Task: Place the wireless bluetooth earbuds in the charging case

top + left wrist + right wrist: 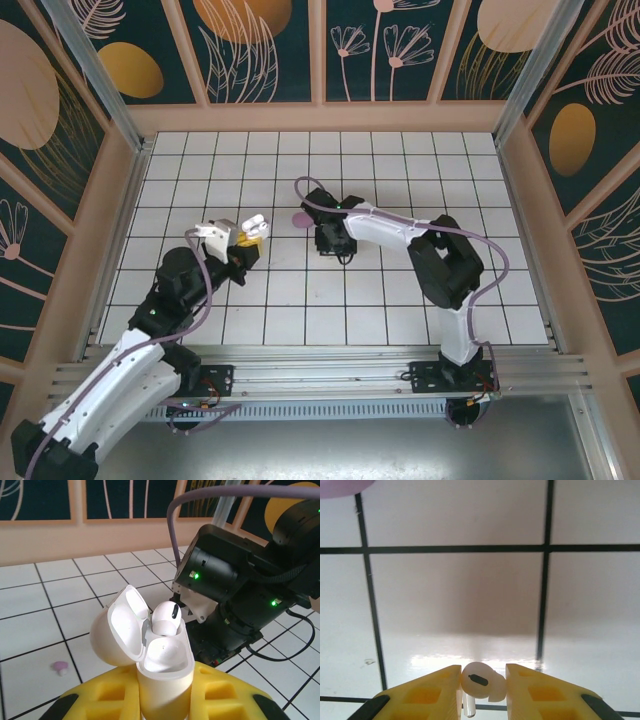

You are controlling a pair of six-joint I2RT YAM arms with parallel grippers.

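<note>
The white charging case [165, 680] stands upright with its lid swung open to the left, and my left gripper [165, 692] is shut on its body with yellow fingers [107, 697]. One white earbud [166, 617] sits in the case's far slot; the near slot is empty. From above, the case [254, 225] shows at the left gripper [247, 240], left of centre. My right gripper [481, 679] is shut on a second white earbud [479, 681] just above the tiles. In the top view the right gripper [337, 250] hangs near the middle of the floor.
A small pale purple mushroom-shaped thing [60, 667] lies on a tile left of the case. A pale purple thing [298, 217] rests on the floor between the two grippers, and its edge [340, 486] shows at the top left of the right wrist view. Wooden walls [320, 117] border the tiled floor.
</note>
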